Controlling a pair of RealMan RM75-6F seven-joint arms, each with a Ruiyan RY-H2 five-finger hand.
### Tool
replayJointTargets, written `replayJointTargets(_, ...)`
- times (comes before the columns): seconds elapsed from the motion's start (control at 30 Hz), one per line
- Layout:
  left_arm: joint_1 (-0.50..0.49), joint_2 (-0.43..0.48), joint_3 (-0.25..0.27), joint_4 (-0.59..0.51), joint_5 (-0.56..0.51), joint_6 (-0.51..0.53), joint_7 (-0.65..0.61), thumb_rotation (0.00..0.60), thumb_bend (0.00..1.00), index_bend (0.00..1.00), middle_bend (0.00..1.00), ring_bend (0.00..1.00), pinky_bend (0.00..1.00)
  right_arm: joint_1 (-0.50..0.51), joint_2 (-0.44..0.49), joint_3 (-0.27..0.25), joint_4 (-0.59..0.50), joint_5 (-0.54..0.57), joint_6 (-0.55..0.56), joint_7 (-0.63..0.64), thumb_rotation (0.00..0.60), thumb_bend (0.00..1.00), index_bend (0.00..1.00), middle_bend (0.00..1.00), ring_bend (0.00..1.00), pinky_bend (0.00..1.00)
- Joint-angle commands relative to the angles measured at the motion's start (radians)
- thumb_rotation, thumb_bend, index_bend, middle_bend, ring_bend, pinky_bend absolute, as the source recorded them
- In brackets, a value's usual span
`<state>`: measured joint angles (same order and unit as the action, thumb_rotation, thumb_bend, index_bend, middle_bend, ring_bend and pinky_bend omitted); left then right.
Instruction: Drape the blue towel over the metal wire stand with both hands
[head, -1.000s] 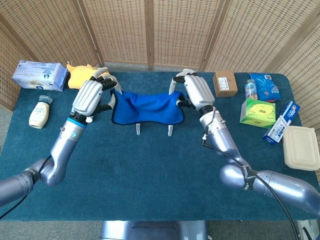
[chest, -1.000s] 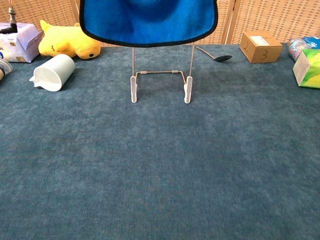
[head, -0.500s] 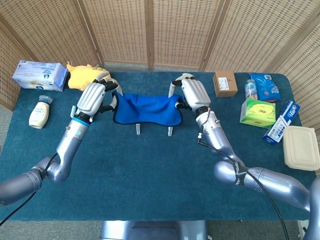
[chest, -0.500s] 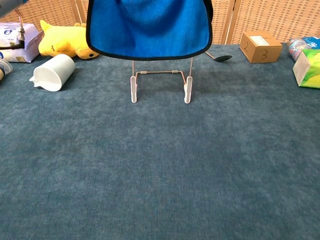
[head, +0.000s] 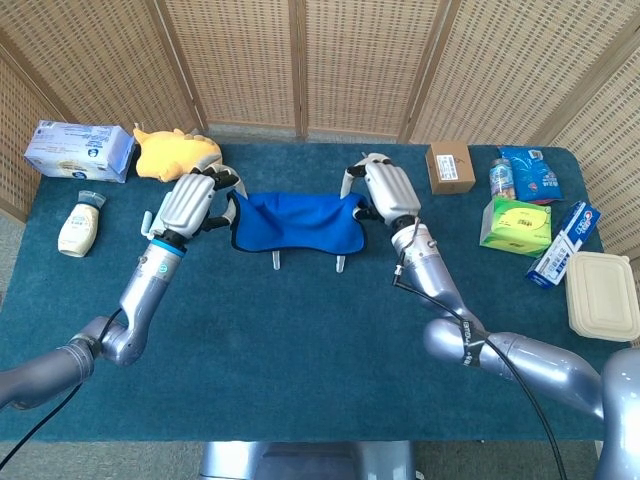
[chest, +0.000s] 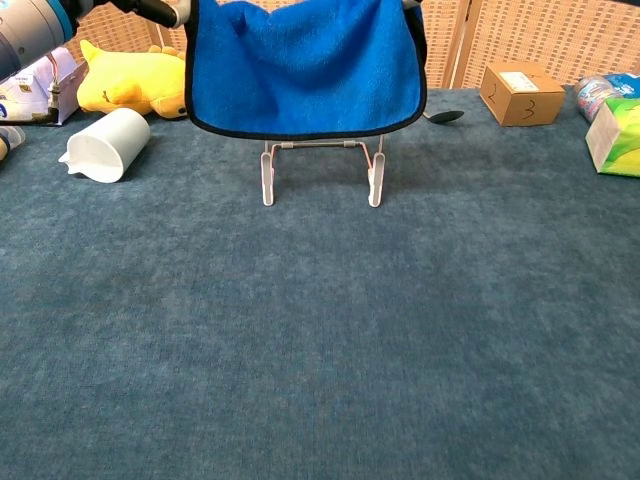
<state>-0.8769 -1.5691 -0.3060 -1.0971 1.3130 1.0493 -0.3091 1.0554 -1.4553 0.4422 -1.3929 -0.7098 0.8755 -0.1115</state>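
The blue towel (head: 298, 221) with a dark hem hangs spread between my two hands, directly over the metal wire stand (chest: 320, 166). In the chest view the towel (chest: 305, 68) covers the stand's upper part, and only its feet and lower crossbar show. My left hand (head: 190, 201) grips the towel's left top corner. My right hand (head: 385, 190) grips the right top corner. In the head view just the stand's two white feet (head: 340, 265) peek out below the hem.
A white cup (chest: 105, 144) lies on its side left of the stand, beside a yellow plush toy (chest: 130, 82). A black spoon (chest: 437, 115) and a cardboard box (chest: 518, 93) lie to the right. Boxes, a bottle and a container line the table's right edge (head: 600, 295).
Both hands have lowered the towel; its hem now hangs down near the stand's crossbar. The hands also drew slightly closer together.
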Motion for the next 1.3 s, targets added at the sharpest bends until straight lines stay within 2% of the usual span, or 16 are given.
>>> replayJointTargets(0.03,-0.001,-0.004,0.002,0.004,0.0,-0.003,-0.001,0.6,0.64,0.8,0.48,0.33,0.12,-0.001,-0.004,-0.002,0.005,0.003,-0.002,0.001,0.6,0.43,1.0,0.52,0.28,0.17)
replayJointTargets(1.07,0.011,-0.033,0.02,0.036,0.001,-0.012,-0.009,0.6,0.64,0.8,0.47,0.31,0.11,-0.016,-0.037,-0.018,0.055,-0.023,-0.011,0.007,0.6,0.43,1.0,0.52,0.28,0.17)
replayJointTargets(1.3,0.009,-0.036,0.021,0.041,0.002,-0.018,-0.011,0.6,0.63,0.77,0.43,0.28,0.1,-0.021,-0.041,-0.015,0.069,-0.031,-0.011,0.016,0.6,0.42,0.98,0.51,0.28,0.17)
